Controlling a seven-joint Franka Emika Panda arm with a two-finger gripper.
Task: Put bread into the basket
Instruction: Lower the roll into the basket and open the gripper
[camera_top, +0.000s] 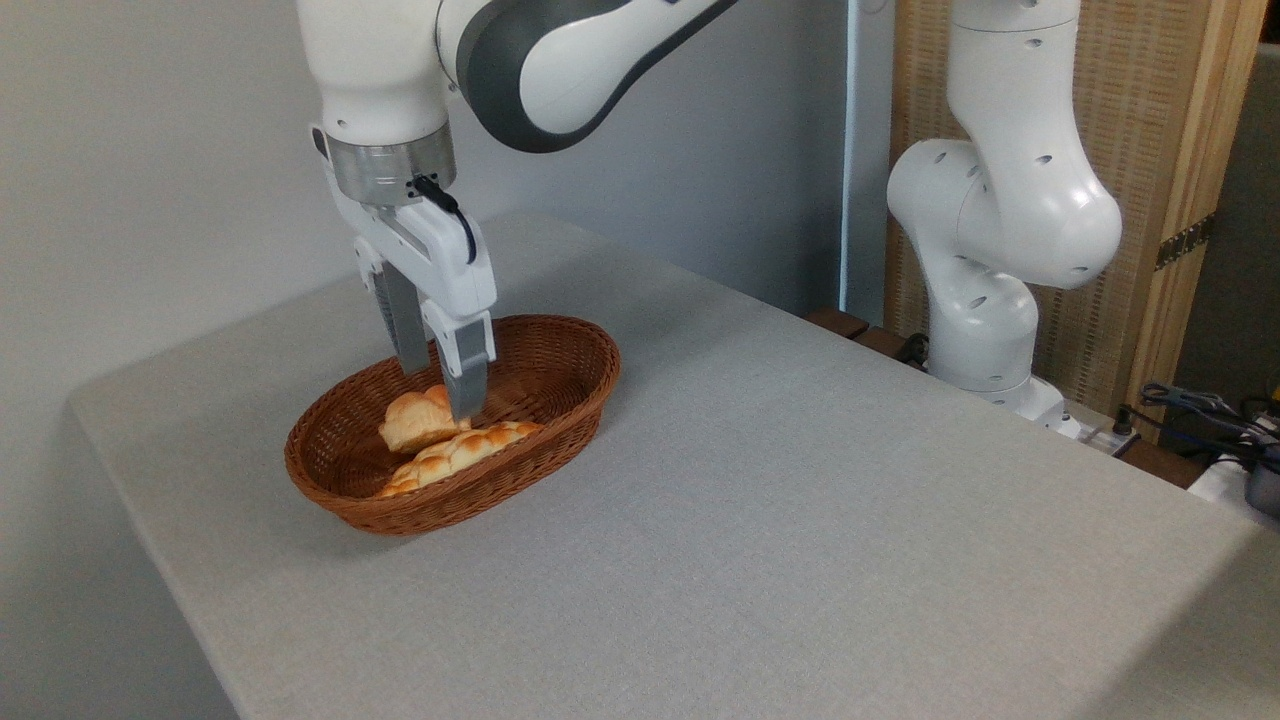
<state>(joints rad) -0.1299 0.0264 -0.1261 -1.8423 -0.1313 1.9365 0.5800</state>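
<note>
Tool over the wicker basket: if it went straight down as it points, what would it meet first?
Most likely the long pale braided loaf lying in the oval brown wicker basket: the tool is above it, though depth is uncertain.

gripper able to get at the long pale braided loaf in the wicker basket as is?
Probably yes: the long pale braided loaf lies uncovered atop the oval brown wicker basket, below the gripper, whose open fingers are still above the breads.

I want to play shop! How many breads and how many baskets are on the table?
Small round golden bun: 1
Long pale braided loaf: 1
Oval brown woven wicker basket: 1
Total: 3, both breads lying in the basket.
</note>
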